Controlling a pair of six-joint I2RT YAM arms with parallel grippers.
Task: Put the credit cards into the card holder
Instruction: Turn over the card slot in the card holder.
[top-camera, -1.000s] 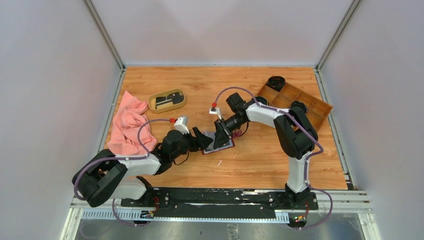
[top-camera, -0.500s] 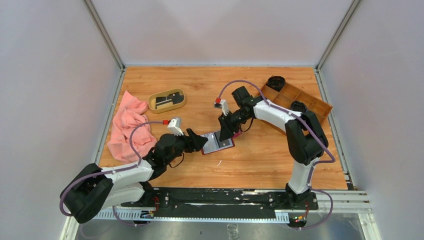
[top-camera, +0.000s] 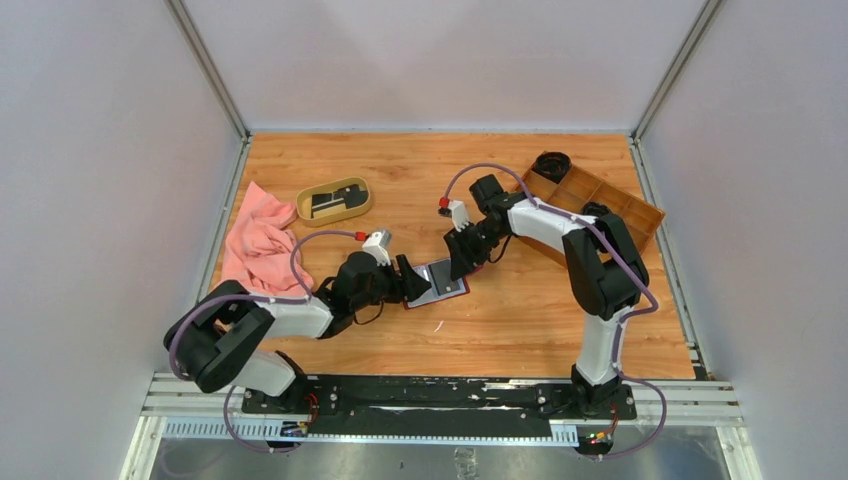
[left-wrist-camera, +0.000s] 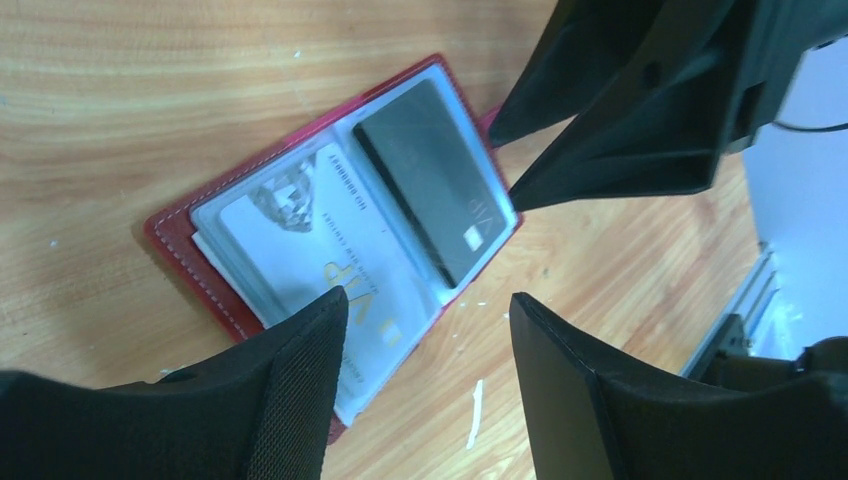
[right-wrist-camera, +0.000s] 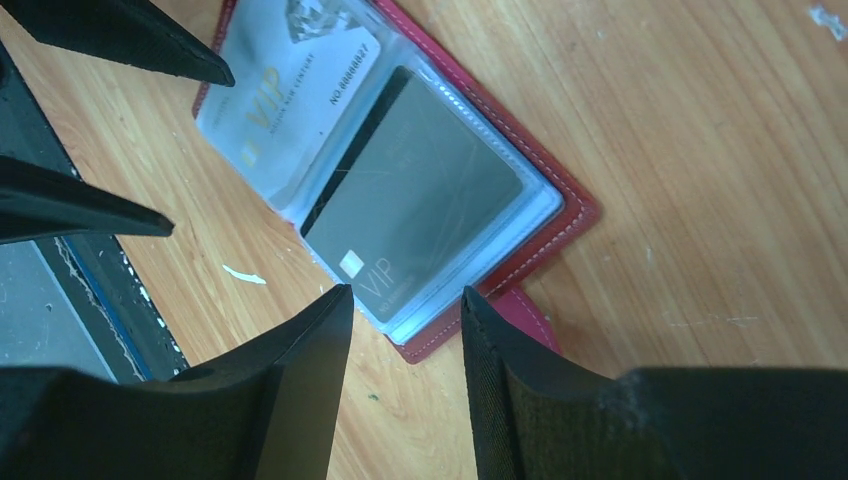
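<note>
**Task item.** The card holder (right-wrist-camera: 575, 205) lies opened flat near the middle of the table (top-camera: 540, 320), between the two grippers. It is dark red leather with pale stitching along the border. Inside are clear, slightly greyish plastic pockets. A white card (right-wrist-camera: 290, 75) sits in one pocket and a black card (right-wrist-camera: 415, 190) in the pocket beside it. More dark cards (top-camera: 333, 201) lie in the oval tan dish (top-camera: 302, 208), well apart at the far left.

**Writing.** The white card carries "VIP" in gold, a faint grey emblem, and a number line beginning "NO." with a run of eights. Its last digit is unclear. The black card shows "VIP" in pale letters next to a small light square.

**End effectors.** The left gripper (left-wrist-camera: 428, 298) is spread wide over the white-card side, with nothing between its fingers. The right gripper (right-wrist-camera: 407, 292) is parted over the edge of the black-card side and also grasps nothing. Whether either fingertip touches the holder cannot be told.

**Hidden or unclear.**
- The snap tab (right-wrist-camera: 525, 310) pokes out under the holder's edge and is partly covered by a right finger.
- The overhead view is too small to read any cards.
- A small white scrap (right-wrist-camera: 243, 274) lies on the wood just beside the holder.
- A pink cloth (top-camera: 258, 250) and a wooden compartment tray (top-camera: 600, 205) sit at opposite sides of the table.
</note>
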